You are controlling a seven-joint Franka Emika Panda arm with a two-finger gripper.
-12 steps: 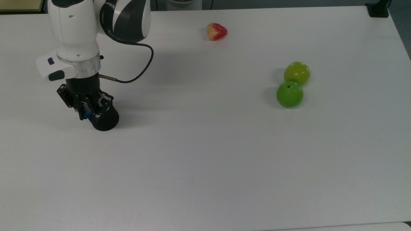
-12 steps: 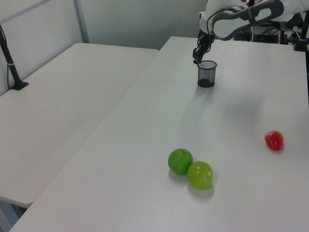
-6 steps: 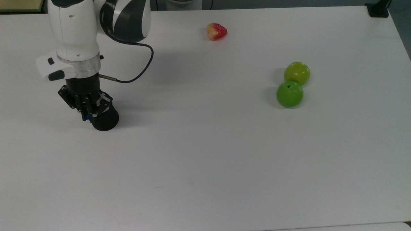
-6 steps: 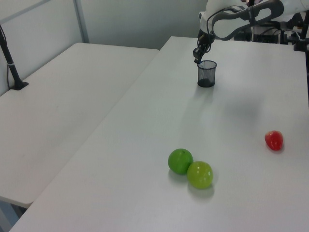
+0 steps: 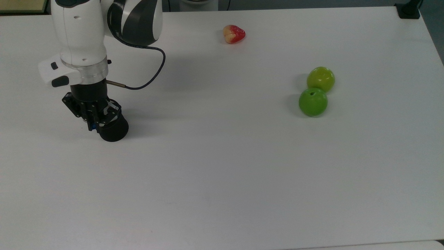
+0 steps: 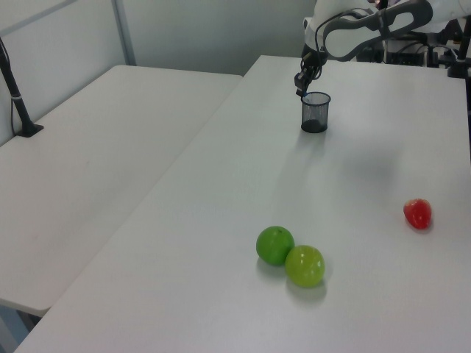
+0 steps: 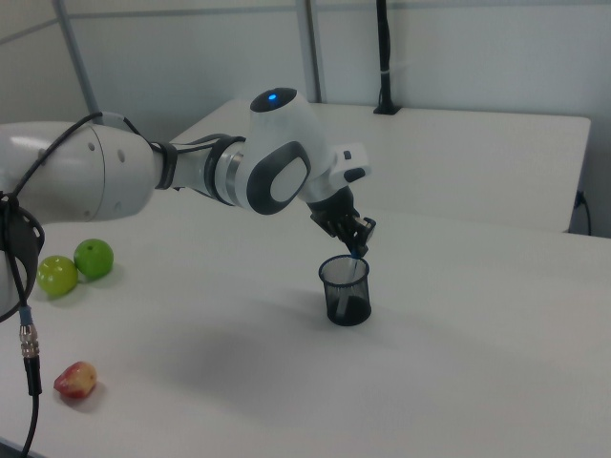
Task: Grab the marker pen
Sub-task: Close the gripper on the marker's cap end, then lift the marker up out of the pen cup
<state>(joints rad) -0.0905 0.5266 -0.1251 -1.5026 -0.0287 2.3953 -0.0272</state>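
1. Clearly closed narrow on the blue cap of the slim white-barrelled marker pen (image 5: 93,127): black two-finger end effector (image 5: 93,124), at the left of the top view, just above the rim of a black mesh cup (image 5: 112,130).
2. In the right view, same grip at frame centre: end effector (image 7: 358,243) tilted down to the right view's right, marker pen (image 7: 357,260) hanging from the fingertips, lower part inside the black mesh cup (image 7: 346,291), seen through the mesh.
3. At the top centre of the left view, end effector (image 6: 300,87) poised over the far rim of the cup (image 6: 315,112); pen too small there to make out.
4. Above the end effector in the top view, white arm (image 5: 81,38) with a dark cable looping off to the top view's right.
5. On the white table (image 5: 222,166), cup upright.
6. Well apart, at the right of the top view, a deep green apple (image 5: 313,101) touching a yellower green apple (image 5: 321,79).
7. Near the top centre edge of the top view, alone, a red and yellow fruit (image 5: 234,34).
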